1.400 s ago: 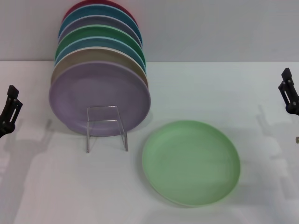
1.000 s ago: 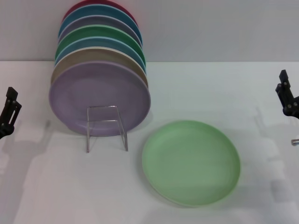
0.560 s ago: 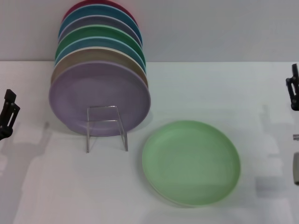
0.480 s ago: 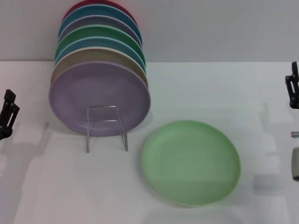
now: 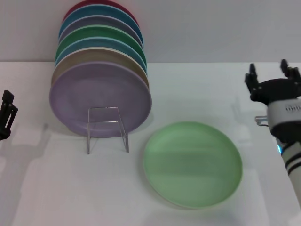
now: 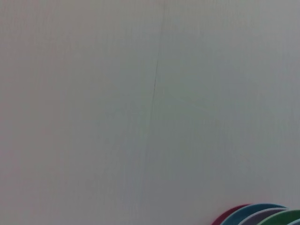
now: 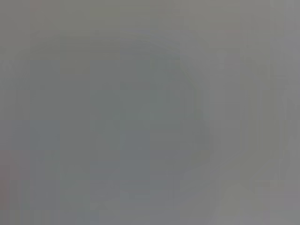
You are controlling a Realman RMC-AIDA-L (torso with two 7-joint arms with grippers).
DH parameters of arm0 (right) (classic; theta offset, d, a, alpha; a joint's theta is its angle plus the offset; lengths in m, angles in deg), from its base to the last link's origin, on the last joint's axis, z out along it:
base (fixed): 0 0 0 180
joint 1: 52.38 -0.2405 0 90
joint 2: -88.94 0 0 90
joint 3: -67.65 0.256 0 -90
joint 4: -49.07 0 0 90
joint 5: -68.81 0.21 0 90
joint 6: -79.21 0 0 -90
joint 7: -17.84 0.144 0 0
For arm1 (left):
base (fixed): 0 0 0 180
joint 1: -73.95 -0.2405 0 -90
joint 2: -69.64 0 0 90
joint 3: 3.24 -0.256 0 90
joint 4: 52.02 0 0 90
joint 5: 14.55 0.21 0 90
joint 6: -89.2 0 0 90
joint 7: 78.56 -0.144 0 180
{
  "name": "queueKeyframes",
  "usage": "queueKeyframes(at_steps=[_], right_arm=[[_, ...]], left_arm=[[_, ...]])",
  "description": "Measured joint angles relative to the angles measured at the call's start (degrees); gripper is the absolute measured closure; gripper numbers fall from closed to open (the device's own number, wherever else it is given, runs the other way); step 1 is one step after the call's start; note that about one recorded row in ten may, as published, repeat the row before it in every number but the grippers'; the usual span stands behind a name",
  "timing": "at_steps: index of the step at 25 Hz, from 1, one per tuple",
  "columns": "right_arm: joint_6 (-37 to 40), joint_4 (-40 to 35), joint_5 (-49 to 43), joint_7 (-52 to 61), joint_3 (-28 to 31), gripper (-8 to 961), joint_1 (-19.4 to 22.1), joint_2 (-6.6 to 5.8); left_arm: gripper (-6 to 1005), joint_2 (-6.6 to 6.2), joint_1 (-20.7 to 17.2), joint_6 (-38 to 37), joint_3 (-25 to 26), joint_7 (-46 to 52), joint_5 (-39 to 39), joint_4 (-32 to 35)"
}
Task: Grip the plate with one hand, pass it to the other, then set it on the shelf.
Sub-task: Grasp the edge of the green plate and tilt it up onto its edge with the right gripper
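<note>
**A:** What sits on the worktop (image 5: 197,89)?

**B:** One pale mint-green plate (image 5: 193,164) lies flat on the white worktop, near the front and right of centre. Nothing touches it.

**A:** And the shelf?

**B:** The shelf (image 5: 107,128), a small metal wire stand with an open front, is to the left of the plate, close by but apart from it. A row of upright plates (image 5: 99,61) leans on it, one behind the other. I count seven: a lilac plate (image 5: 99,94) in front, then beige, blue, darker green, grey-lilac, blue again and red at the far back. The lilac plate is much wider than the stand and covers most of it; only the wire front is free.

**A:** Where are the hands?

**B:** Two. The right hand (image 5: 272,74) is at the right, beyond the plate's far right edge and apart from it, its fingers spread and empty. The left hand (image 5: 6,113) is at the far left edge, well apart from the shelf; I cannot tell its fingers' state.

**A:** Anything between the plate and the shelf?

**B:** Only bare worktop. The left wrist view shows a plain wall and the tops of the stacked plates; the right wrist view is a grey blur.
</note>
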Motion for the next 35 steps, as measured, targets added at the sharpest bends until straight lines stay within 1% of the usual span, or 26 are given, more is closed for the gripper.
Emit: queueKeyframes(at_steps=[3, 5, 10, 13, 14, 15, 18, 19, 21, 24, 26, 32, 35], right_arm=[[-10.72, 5.69, 0.05, -6.50, 6.73, 262, 2.87, 0.54], [-18.77, 9.53, 0.05, -8.78, 11.39, 263, 5.09, 0.74], [-37.21, 16.62, -0.26, -10.15, 22.03, 264, 9.33, 0.92], [-48.75, 18.26, -0.32, -10.16, 28.99, 264, 10.34, 1.21], [-57.50, 18.45, -0.42, -9.78, 34.42, 264, 10.08, 1.25], [-57.50, 18.45, -0.42, -9.78, 34.42, 265, 10.08, 1.25], [-70.17, 18.09, -1.78, -8.22, 42.86, 265, 8.71, 1.26], [-73.53, 18.13, -3.25, -6.80, 45.21, 265, 8.21, 1.26], [-81.32, 19.34, -10.04, -1.17, 50.08, 266, 6.84, 1.27], [-90.19, 22.66, -19.69, 6.56, 54.65, 266, 5.11, 1.27], [-96.14, 24.69, -23.92, 10.26, 57.09, 267, 3.85, 1.25], [-115.55, 28.05, -28.90, 18.23, 65.39, 268, -1.22, 0.99], [-123.01, 28.39, -31.04, 21.75, 68.18, 269, -3.77, 0.88]], left_arm=[[214, -0.06, 0.00, 0.00, 0.06, 0.00, -0.01, 0.04], [214, -0.07, 0.09, 0.00, 0.08, 0.00, 0.00, 0.09], [214, -0.09, 0.54, 0.04, 0.17, 0.00, 0.00, 0.67], [214, -0.09, 0.71, 0.13, 0.17, 0.00, 0.01, 0.80], [214, -0.09, 0.75, 0.14, 0.17, 0.00, 0.00, 0.81], [214, -0.09, 0.75, 0.14, 0.17, 0.00, 0.00, 0.81], [214, -0.09, 0.84, 0.21, 0.17, 0.00, 0.00, 0.80], [214, -0.09, 0.87, 0.22, 0.17, 0.00, 0.01, 0.80], [214, -0.08, 0.97, 0.28, 0.17, 0.00, 0.01, 0.79], [214, -0.02, 1.10, 0.39, 0.17, 0.00, 0.00, 0.79], [214, 0.03, 1.22, 0.49, 0.17, 0.00, 0.01, 0.79], [214, 0.10, 1.40, 0.62, -0.05, 0.00, 0.02, 0.61], [214, 0.16, 1.45, 0.63, -0.17, 0.00, 0.00, 0.36]])
